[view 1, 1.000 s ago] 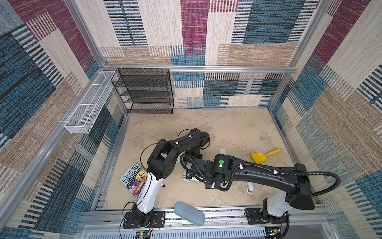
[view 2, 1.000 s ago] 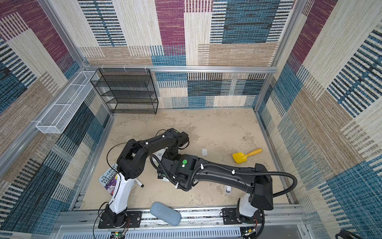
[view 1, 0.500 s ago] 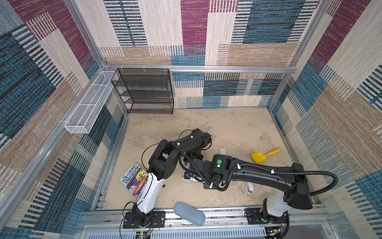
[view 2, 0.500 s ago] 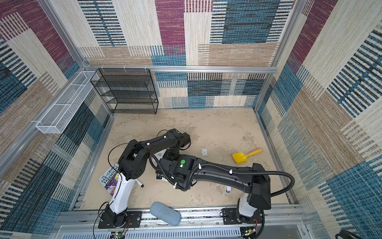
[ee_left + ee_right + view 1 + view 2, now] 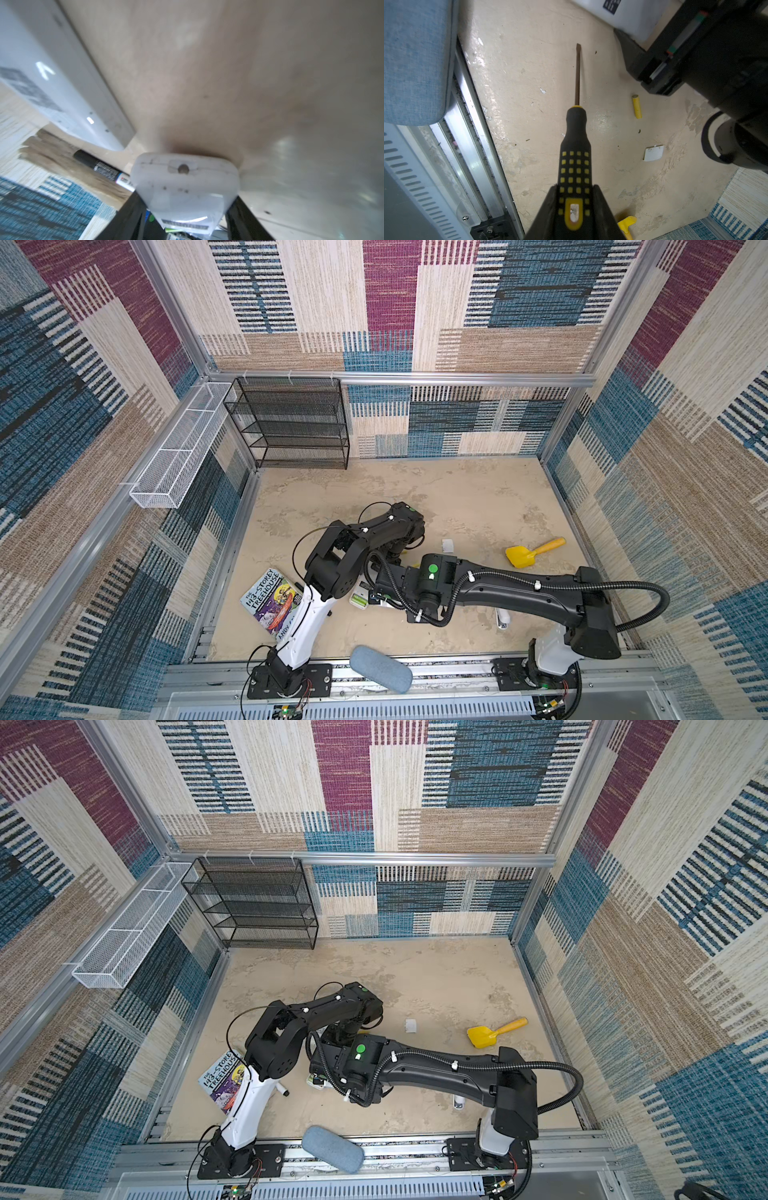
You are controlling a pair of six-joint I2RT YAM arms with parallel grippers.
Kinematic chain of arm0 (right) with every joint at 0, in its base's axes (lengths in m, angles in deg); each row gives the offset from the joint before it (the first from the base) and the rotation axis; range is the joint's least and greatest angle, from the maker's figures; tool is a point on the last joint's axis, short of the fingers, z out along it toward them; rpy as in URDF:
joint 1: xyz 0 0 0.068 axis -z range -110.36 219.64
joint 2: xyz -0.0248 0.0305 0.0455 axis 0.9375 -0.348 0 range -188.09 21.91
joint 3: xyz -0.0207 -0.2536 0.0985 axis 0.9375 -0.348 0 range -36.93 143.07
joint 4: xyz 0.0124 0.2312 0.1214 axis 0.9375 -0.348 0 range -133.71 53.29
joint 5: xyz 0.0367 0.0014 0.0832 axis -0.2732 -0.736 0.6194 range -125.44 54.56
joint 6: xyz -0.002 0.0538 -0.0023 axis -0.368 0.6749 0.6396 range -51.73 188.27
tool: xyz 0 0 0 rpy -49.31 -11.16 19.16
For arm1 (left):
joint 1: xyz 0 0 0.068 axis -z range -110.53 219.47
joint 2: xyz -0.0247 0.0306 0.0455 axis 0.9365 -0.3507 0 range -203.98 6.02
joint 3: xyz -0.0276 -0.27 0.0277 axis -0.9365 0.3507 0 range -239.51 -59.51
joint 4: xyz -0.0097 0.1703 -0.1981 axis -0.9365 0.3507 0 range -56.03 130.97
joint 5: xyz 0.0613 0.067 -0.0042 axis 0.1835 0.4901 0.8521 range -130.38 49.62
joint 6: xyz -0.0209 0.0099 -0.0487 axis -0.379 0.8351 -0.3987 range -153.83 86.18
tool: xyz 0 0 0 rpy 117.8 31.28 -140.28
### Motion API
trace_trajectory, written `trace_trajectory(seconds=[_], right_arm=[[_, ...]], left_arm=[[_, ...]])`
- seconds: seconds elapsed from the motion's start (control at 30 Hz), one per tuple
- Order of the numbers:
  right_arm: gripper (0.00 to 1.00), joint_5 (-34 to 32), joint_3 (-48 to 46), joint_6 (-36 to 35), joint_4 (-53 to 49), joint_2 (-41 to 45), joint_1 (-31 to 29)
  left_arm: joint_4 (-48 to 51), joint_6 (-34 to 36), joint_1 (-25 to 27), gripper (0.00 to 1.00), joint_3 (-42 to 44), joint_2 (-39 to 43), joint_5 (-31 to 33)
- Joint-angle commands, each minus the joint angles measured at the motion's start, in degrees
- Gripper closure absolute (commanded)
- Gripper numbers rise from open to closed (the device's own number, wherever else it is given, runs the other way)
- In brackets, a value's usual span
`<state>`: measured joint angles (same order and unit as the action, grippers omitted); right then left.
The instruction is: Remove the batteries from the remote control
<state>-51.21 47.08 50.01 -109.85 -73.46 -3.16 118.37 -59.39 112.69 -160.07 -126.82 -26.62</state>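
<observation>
left gripper [image 5: 185, 211] clamped on white remote [image 5: 185, 178]. right gripper [image 5: 576, 199] clamped on screwdriver [image 5: 576, 145] handle. 1 yellow battery [image 5: 636, 106] loose on floor [image 5: 529, 83], near white cover [image 5: 653, 153].

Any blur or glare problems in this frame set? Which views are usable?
Left wrist view: floor soft and smeared, but the white remote in the jaws fairly sharp. Right wrist view: screwdriver sharp, glare patches on the floor. Both top views: sharp, evenly lit, only soft shadows.
</observation>
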Motion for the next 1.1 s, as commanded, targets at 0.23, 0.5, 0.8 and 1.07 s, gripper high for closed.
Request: trace_trajectory(seconds=[0.23, 0.5, 0.8, 1.07], right_arm=[[1.00, -4.2, 1.9, 0.4, 1.6, -0.4, -0.4], [1.00, -2.0, 1.4, -0.4, 4.0, 3.1, -0.3], [1.00, -1.2, -1.0, -0.2, 4.8, 6.7, -0.3], [1.00, -3.0, -1.7, -0.1, 3.2, 4.6, -0.3]], left_arm=[[-15.9, -3.2, 0.2, 0.47, 0.8, -2.9, 4.3], [-26.3, -2.1, -0.2, 0.47, 3.0, 0.8, -5.5], [-32.0, -2.4, -1.0, 0.47, 1.0, 3.1, -6.9], [-32.2, -3.2, -1.1, 0.47, 0.4, 1.7, -5.8]])
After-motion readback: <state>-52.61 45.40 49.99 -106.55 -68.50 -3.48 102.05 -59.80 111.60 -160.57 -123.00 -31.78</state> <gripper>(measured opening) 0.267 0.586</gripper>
